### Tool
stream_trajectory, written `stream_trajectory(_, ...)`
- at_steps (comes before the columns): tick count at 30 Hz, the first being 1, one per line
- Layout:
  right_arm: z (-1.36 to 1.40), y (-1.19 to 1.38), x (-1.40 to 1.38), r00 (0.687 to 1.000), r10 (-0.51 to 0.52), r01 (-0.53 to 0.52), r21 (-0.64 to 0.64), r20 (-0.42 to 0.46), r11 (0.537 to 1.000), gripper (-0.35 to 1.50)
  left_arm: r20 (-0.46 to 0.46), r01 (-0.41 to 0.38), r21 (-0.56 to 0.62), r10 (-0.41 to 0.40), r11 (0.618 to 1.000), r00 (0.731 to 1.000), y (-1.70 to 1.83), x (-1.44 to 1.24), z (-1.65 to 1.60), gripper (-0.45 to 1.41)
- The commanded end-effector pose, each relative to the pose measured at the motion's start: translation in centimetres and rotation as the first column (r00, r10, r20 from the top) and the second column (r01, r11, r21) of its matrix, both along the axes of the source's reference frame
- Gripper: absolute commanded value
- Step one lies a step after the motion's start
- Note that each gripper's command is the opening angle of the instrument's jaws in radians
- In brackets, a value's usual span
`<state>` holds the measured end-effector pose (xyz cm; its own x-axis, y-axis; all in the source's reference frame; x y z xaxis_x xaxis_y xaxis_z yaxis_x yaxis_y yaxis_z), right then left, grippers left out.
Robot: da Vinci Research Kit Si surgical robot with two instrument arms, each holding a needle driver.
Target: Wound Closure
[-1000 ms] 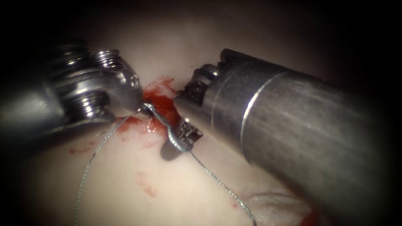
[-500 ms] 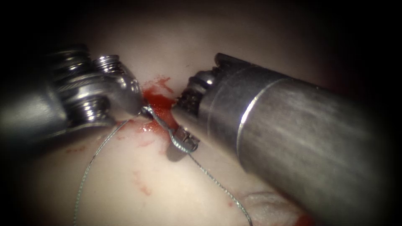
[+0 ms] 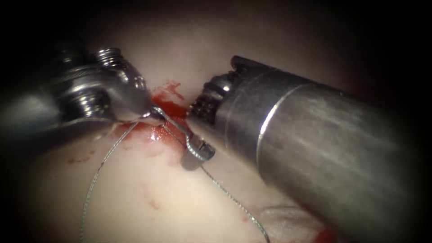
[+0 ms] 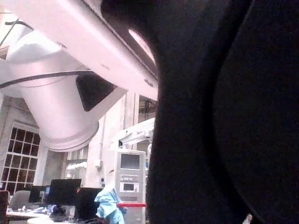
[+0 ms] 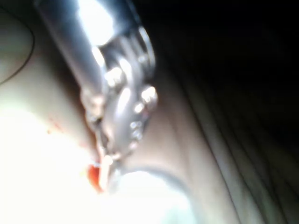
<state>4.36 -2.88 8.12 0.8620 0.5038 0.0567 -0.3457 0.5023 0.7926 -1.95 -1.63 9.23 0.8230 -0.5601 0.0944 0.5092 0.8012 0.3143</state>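
My right steel needle driver [image 3: 200, 150] grips the thin grey braided thread [image 3: 96, 173]; since a second ago it has shifted slightly left. My left steel driver [image 3: 150, 112] clamps the same strand over the red fluid [image 3: 168, 108] (needle unseen). Beyond lies pale pork tissue [image 3: 180, 49].

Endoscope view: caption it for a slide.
Left gripper and right gripper each shut on the thread, stretched between them over red fluid on the tissue.
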Motion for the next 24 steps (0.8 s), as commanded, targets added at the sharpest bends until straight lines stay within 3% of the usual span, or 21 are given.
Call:
stream_trajectory(1,-0.01,0.11,0.07,1.0,0.001,-0.001,-0.003,-0.005,1.0,-0.35,0.003,0.011,-0.007,-0.011,1.0,1.0,0.13,-0.05,-0.05,-0.45)
stream_trajectory(19,-0.05,0.09,-0.04,0.999,-0.028,0.027,-0.011,-0.027,1.0,-0.35,0.004,0.041,0.015,-0.041,0.999,0.999,0.1,-0.06,-0.02,-0.45)
stream_trajectory(21,-0.05,0.07,-0.08,0.999,-0.037,0.036,-0.018,-0.02,0.999,-0.2,0.004,0.041,0.018,-0.042,0.999,0.999,0.08,-0.06,-0.01,-0.45)
stream_trajectory(24,-0.04,0.07,-0.12,0.999,-0.043,0.043,-0.03,0.009,0.999,-0.16,0.005,0.042,0.022,-0.042,0.999,0.999,0.08,-0.07,0.0,-0.45)
